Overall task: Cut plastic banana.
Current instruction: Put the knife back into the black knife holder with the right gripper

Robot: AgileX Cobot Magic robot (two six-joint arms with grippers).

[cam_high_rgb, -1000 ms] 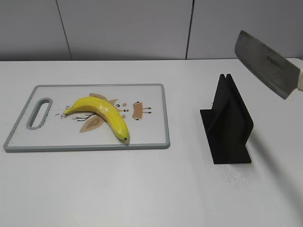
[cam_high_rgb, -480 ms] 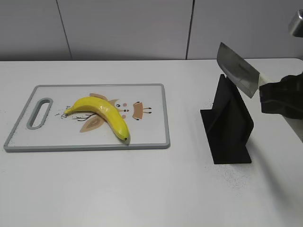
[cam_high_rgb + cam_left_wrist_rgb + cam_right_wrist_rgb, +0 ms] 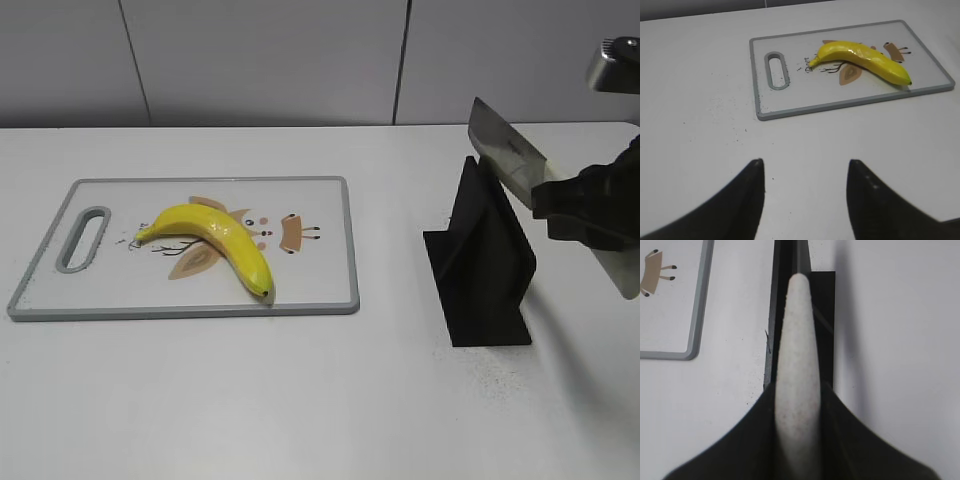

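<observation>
A yellow plastic banana (image 3: 215,240) lies on a white cutting board (image 3: 315,285) with a grey rim, left of centre. It also shows in the left wrist view (image 3: 860,57) on the board (image 3: 790,102). My right gripper (image 3: 585,205) is shut on the pale handle (image 3: 799,315) of a cleaver. Its steel blade (image 3: 505,150) is tilted just above the top of the black knife stand (image 3: 485,270). The right gripper jaws (image 3: 799,387) clamp the handle over the stand (image 3: 826,305). My left gripper (image 3: 805,167) is open and empty over bare table, near the board.
The board has a handle slot (image 3: 83,238) at its left end and a printed drawing under the banana. A corner of the board (image 3: 695,315) shows in the right wrist view. A grey wall stands behind the white table.
The cleaver has come down and to the left from the upper right, and the right arm has come into view. The blade now sits just over the stand's top. The banana has not moved.
</observation>
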